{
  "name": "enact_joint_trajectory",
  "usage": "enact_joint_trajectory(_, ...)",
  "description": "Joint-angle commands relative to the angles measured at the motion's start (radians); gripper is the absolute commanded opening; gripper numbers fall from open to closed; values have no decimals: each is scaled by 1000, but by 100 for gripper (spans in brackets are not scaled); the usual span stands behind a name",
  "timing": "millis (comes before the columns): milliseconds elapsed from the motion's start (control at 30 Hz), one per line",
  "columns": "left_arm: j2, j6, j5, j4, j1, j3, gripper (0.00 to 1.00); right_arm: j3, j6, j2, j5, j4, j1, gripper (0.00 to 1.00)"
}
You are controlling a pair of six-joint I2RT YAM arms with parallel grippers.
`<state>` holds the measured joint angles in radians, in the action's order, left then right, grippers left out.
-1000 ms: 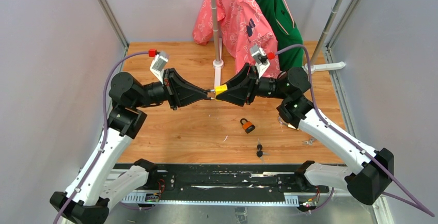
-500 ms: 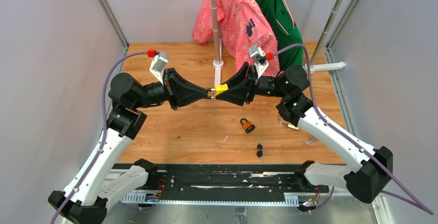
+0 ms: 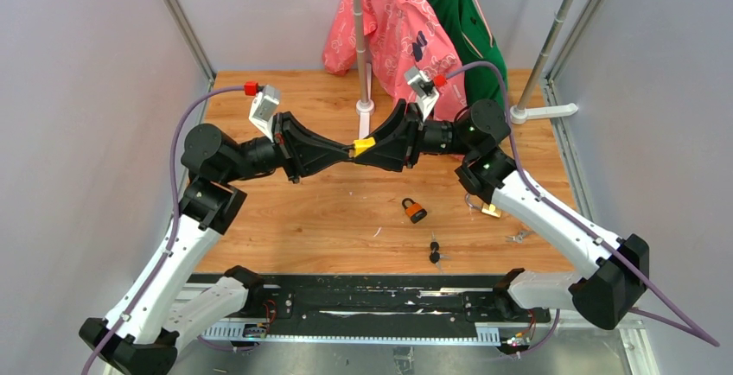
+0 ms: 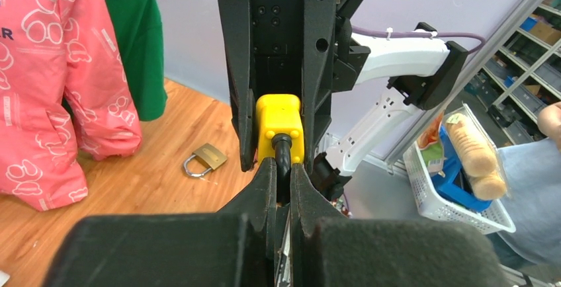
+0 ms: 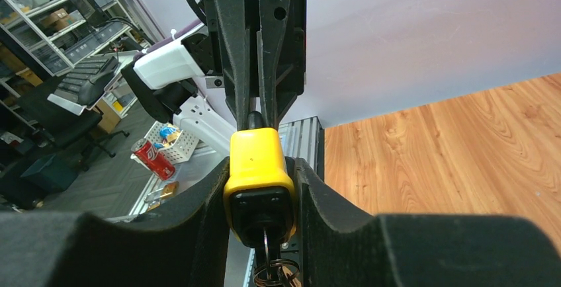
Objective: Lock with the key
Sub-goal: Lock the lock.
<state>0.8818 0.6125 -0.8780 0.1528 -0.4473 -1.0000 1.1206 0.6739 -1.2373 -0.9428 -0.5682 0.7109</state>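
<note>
Twice squeezing above the wooden table [image 3: 285,219]: boxy yellow padlock [image 3: 364,144] in right pincer [image 5: 261,188], its black loop [image 4: 283,148] in left pincer [image 4: 281,171].

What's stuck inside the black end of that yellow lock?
A thin metal key with a wire ring pokes out of the lock, clamped in the right gripper. Its blade is covered by the lock body, so its depth cannot be seen.

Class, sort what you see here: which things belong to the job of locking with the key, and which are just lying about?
In the job: yellow padlock, the key in its base, left gripper, right gripper.

Lying about: orange padlock, brass padlock, loose keys, pink jacket, green top.
</note>
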Motion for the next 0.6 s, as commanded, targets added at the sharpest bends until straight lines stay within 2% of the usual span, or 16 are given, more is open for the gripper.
enact_joint_trajectory(0, 43, -10, 0, -5, -47, 37, 0, 46, 63, -33, 13, -42, 77, 0)
enact_joint_trajectory(267, 29, 14, -27, -6, -59, 56, 0, 55, 41, -47, 41, -21, 78, 0)
enact_joint_trajectory(567, 35, 18, 15, -6, -121, 79, 0, 91, 30, -88, 57, 0, 92, 0)
